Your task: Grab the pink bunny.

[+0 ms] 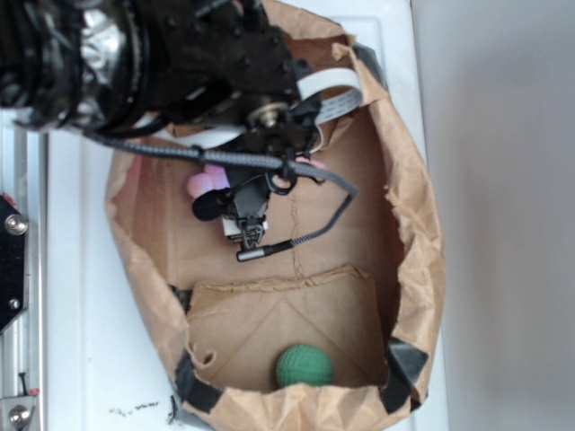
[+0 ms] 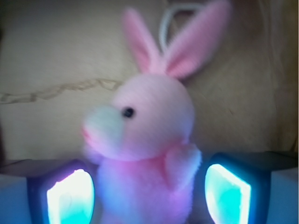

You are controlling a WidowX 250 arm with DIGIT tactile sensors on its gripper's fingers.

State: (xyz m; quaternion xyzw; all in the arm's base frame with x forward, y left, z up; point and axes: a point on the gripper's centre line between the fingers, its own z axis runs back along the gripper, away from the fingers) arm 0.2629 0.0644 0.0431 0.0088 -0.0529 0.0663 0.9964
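While the pink bunny (image 2: 149, 140) lies on the floor of the brown paper bag (image 1: 413, 224), the gripper (image 2: 149, 196) sits with fingers apart either side of its body. Green ball (image 1: 305, 366) is well apart.

- We are looking at a lab-style robot test bench: a plain white table (image 1: 81, 296).
- We are seeing a bolted metal rail (image 1: 13, 269) lining its edge.

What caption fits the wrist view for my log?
Pink bunny sits between the open gripper's glowing fingers, on the brown paper bag's floor.
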